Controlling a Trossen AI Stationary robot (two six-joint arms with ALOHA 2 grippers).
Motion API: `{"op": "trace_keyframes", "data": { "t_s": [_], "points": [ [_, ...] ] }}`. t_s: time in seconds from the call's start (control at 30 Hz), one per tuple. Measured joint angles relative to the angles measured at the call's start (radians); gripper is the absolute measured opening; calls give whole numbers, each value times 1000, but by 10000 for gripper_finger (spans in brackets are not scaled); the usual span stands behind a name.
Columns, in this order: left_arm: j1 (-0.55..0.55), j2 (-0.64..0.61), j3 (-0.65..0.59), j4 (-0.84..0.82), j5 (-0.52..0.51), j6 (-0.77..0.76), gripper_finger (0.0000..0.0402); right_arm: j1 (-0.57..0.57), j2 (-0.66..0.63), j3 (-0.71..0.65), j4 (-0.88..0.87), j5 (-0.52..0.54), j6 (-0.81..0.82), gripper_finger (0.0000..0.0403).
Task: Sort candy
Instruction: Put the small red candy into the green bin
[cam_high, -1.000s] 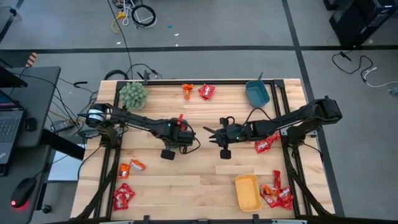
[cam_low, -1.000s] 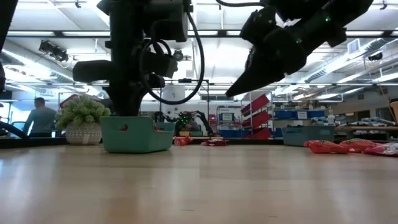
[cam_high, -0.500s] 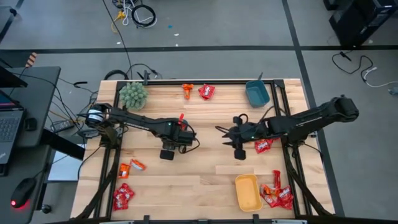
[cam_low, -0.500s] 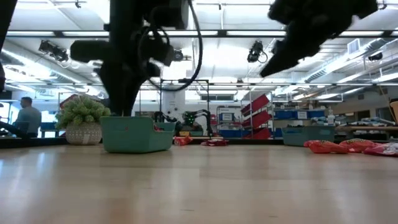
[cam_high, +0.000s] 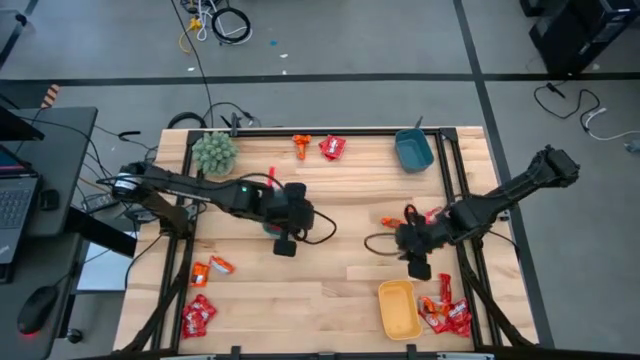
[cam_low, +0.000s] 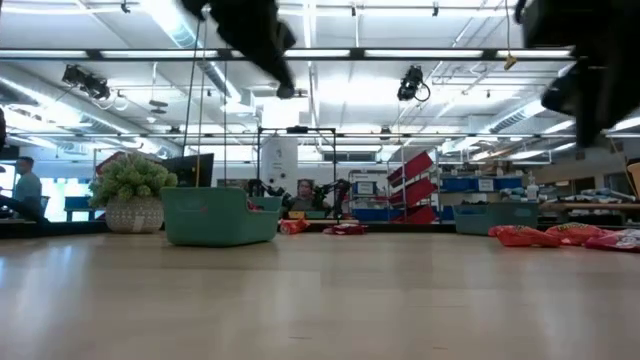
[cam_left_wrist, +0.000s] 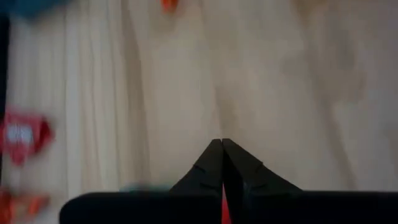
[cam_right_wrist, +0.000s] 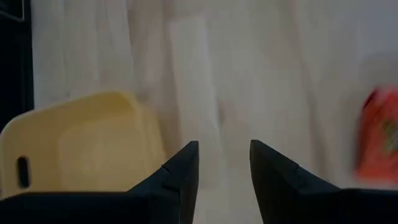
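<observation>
No text can be read in any view. The red candy wrapper (cam_left_wrist: 23, 135) in the left wrist view carries a pale mark (too blurred to make out), and the signs in the room (cam_low: 365, 187) beyond the tabletop are too small to read.

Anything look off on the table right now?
Nothing is spilled or damaged. Candy still lies in loose clusters: two pieces at the far edge, red ones at the near left corner, and a pile beside the yellow tray, which looks empty.
</observation>
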Motion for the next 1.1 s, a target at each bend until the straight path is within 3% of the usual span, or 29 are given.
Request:
{"op": "trace_keyframes", "data": {
  "t_s": [0.27, 0.43, 0.6, 0.87, 1.1],
  "points": [
    [42, -19, -10, 187, 182, 110, 2, 213, 2, 0, -75, -3, 466, 145],
    [96, -20, -114, 397, 343, 133, 1, 314, 15, 0, -216, -4, 814, 165],
    [140, -24, -229, 644, 422, 141, 1, 389, 56, 0, -314, -63, 1054, 184],
    [179, -58, -376, 903, 488, 138, 0, 455, 186, 0, -307, -186, 1255, 202],
    [219, -177, -576, 1176, 507, 86, 0, 472, 295, 0, -168, -229, 1254, 194]
  ]
}}
